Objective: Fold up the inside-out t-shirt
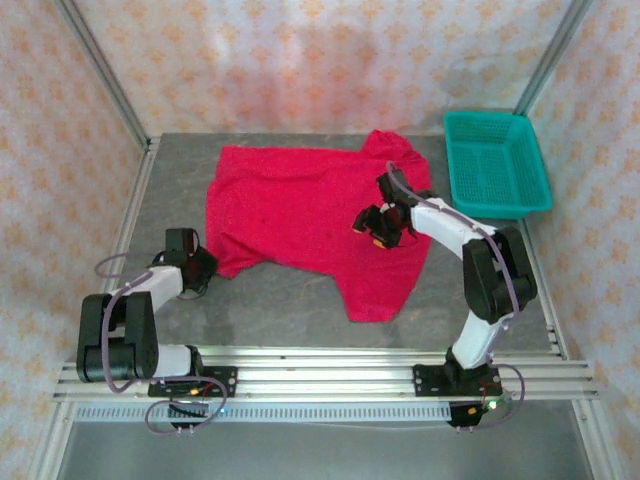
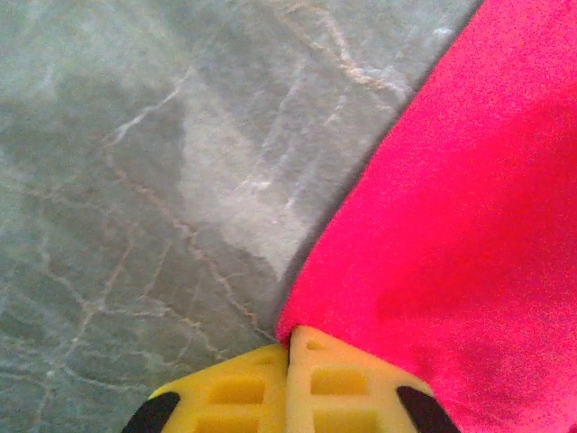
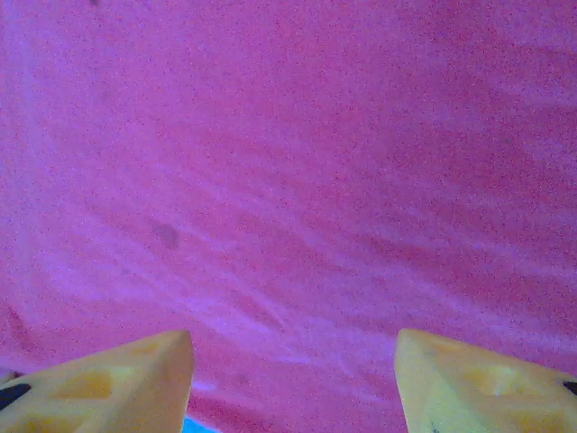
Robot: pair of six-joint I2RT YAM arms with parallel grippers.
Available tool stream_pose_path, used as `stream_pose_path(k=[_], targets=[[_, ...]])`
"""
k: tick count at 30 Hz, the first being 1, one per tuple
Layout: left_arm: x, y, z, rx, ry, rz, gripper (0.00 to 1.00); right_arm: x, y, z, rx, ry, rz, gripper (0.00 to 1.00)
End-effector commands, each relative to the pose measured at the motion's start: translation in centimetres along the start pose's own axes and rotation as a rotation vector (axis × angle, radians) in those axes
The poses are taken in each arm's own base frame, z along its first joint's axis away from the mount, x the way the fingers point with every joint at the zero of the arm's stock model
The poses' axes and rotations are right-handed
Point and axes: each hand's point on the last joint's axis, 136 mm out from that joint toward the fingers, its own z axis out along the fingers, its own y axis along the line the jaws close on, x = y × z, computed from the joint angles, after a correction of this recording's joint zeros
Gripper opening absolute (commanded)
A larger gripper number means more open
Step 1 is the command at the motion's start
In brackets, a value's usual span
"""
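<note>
Left claw (image 2: 288, 347) pinches shut on the t-shirt (image 2: 451, 225) at its corner edge beside bare counter (image 2: 135, 180), while right claw (image 3: 293, 341) hovers wide over red cloth.

**A:** Work surface?
**B:** Grey table (image 1: 290, 305), marbled with pale veins. Matte finish, with a soft bright patch in the left wrist view.
**A:** Enclosure?
**B:** Pale walls (image 1: 300, 50) with a repeating orange flower print on the left, far and right sides. Metal posts (image 1: 103, 70) slant up from the two far corners.
**A:** Near edge?
**B:** Aluminium rails (image 1: 320, 362) run left to right across it. There's a grey surface (image 1: 300, 452) below them; can't tell if it's floor or shelf.
**A:** Light?
**B:** Even and diffuse, shadows soft. The far wall has dim pinkish patches around its middle.
</note>
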Motion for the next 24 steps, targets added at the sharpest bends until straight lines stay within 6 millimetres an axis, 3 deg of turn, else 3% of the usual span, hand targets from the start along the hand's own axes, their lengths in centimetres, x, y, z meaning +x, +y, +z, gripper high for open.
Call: stream_pose_path(k=[1,4,7,13,16,18,24], targets=[[-1.7,-2.5,-0.1,0.027,-0.037,0.065,0.00,-0.8,-2.8,2.0,0.087,-0.043,0.044,0.61],[-4.3,-3.8,-2.7,0.003,-0.114,0.135,0.00,-0.5,-6.8,3.9,0.159,-0.014,0.143,0.60],[-7.0,-5.7,-6.6,0.013,-0.231,0.241,0.00,0.4,-10.6,4.9,0.224,0.025,0.237,0.58],[-9.2,-9.1,-12.5,0.121,-0.414,0.419,0.00,0.3,-13.6,4.8,0.298,0.028,0.284,0.57],[-8.7,-10.0,-14.0,0.209,-0.461,0.452,0.00,-0.1,-14.6,4.5,0.321,0.025,0.303,0.57],[-7.3,-9.8,-14.0,0.274,-0.444,0.465,0.00,-0.4,-15.1,4.3,0.324,0.018,0.313,0.57],[-1.9,-6.3,-11.3,0.355,-0.291,0.383,0.00,-1.2,-14.3,3.6,0.295,0.010,0.306,0.57]])
